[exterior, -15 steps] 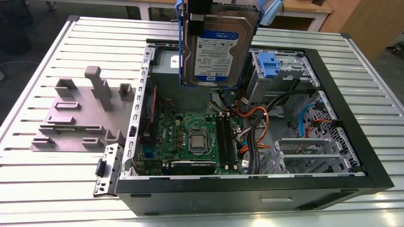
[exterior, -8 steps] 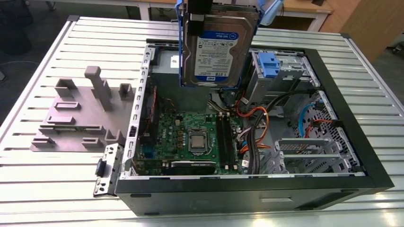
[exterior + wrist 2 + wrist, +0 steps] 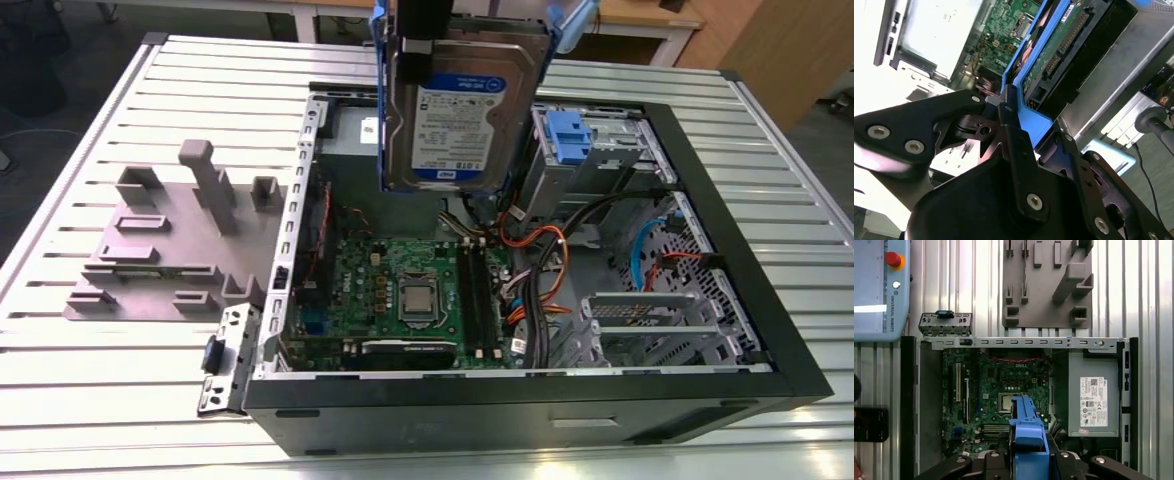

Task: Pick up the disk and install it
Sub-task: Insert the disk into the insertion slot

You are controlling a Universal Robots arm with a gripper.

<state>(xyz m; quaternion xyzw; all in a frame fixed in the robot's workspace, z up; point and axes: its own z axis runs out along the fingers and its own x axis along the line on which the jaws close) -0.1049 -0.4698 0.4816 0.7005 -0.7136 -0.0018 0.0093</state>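
A ribbed metal table (image 3: 107, 400) carried the work. At the exterior view's left lay a grey moulded holder (image 3: 174, 240). Next came the open computer case (image 3: 534, 415), its side off so the inside could be reached. Above it hung the disk (image 3: 461, 110), upright. The gripper (image 3: 1026, 122) was clamped on its blue frame, probably for sliding it into the drive bay (image 3: 607, 150) further right.
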